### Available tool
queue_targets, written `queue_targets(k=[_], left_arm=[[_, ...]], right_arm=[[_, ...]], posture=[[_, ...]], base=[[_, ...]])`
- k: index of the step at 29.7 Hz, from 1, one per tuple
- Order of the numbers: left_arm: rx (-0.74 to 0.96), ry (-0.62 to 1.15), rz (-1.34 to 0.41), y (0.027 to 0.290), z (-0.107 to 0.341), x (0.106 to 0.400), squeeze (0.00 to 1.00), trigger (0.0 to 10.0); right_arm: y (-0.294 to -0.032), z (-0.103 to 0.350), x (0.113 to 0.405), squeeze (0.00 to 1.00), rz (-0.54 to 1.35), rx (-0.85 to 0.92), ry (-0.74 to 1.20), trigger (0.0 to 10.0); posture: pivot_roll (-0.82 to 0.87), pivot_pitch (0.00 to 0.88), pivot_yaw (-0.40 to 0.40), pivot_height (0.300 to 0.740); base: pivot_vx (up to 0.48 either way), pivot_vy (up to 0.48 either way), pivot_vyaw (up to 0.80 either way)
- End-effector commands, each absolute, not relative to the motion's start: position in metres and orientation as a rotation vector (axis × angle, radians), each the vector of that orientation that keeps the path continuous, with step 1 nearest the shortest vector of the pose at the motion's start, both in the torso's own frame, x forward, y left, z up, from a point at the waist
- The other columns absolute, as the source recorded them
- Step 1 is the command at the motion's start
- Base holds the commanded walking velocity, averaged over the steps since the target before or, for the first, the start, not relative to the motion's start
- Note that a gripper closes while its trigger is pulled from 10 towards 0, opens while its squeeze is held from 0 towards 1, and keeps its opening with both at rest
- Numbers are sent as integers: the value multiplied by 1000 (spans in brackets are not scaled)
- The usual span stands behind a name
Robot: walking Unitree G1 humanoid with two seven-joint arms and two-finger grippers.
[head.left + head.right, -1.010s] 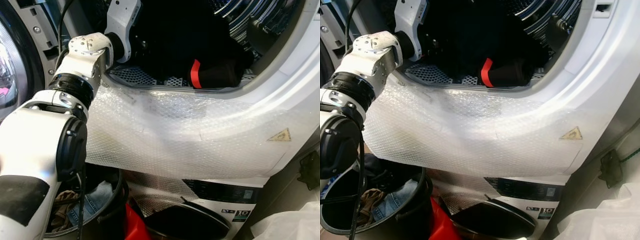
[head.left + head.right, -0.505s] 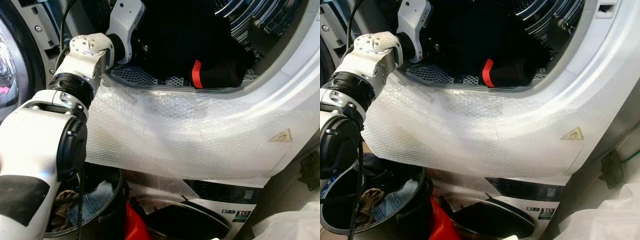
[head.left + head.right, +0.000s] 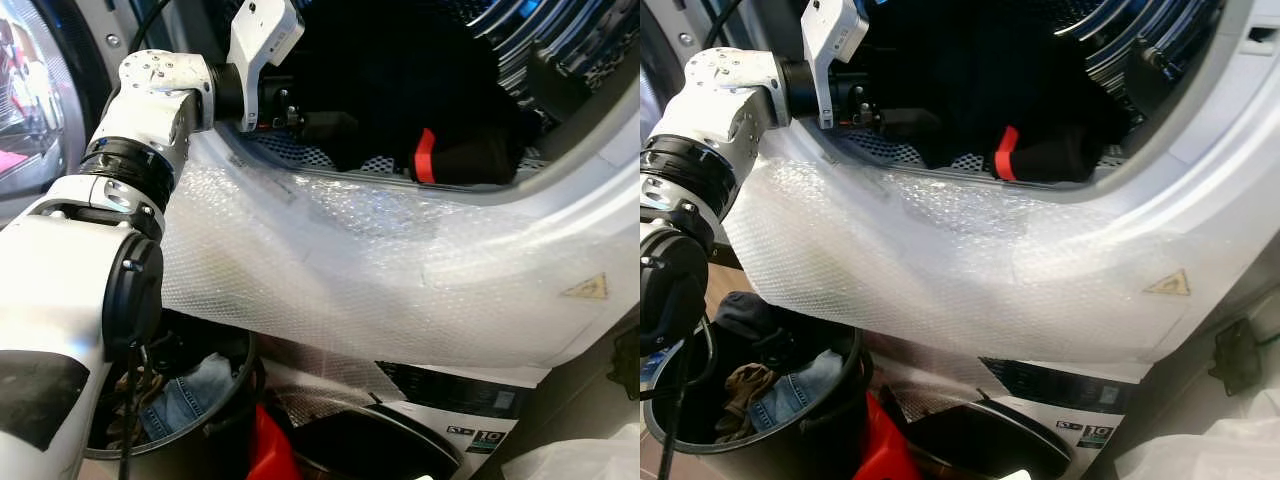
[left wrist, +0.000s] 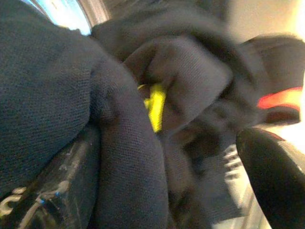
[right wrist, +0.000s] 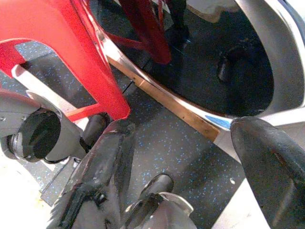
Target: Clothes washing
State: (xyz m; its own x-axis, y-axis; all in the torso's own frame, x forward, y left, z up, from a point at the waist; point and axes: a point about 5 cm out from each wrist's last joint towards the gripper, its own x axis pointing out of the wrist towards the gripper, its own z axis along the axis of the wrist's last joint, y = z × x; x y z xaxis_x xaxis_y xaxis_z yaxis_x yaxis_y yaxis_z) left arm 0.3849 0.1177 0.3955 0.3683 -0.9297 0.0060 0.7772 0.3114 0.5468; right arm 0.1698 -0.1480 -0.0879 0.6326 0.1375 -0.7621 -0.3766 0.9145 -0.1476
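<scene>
The silver left arm [image 3: 120, 190] reaches forward and up, its white wrist [image 3: 262, 35] bent sideways. The left gripper [image 4: 167, 143] has its two long black fingers [image 4: 271, 167] spread apart. The right gripper [image 5: 186, 167] hangs with both black fingers [image 5: 102, 167] parted.

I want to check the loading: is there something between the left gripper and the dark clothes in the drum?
Nothing visible stands between them. The left gripper is already past the door opening, and in the left wrist view the dark clothes lie right against one finger. The bubble wrap hangs below, over the front of the washing machine.
</scene>
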Motion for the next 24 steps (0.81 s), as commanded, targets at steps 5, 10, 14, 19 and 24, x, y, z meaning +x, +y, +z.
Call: queue_targets(k=[5,10,14,19,24], left_arm=[[473,-422,-1316,117,419,370,0,10000],[456,-401,-1449,116,426,360,0,10000],[510,-353,-1419,115,417,365,0,10000],[481,-187,-1527,114,393,368,0,10000],[498,-179,-1297,101,381,385,0,10000]], right_arm=[[-140,-87,173,0,336,-310,833,10000],[-141,-87,173,0,328,-305,832,10000],[-143,-89,168,0,317,-303,847,10000],[-142,-90,165,0,316,-299,849,10000],[-146,-91,161,0,277,-277,850,10000]], posture=[[149,0,9,740],[134,0,21,740],[130,0,29,740],[93,0,51,740],[20,0,87,740]], base=[[0,0,0],[0,0,0],[0,0,0],[0,0,0],[0,0,0]])
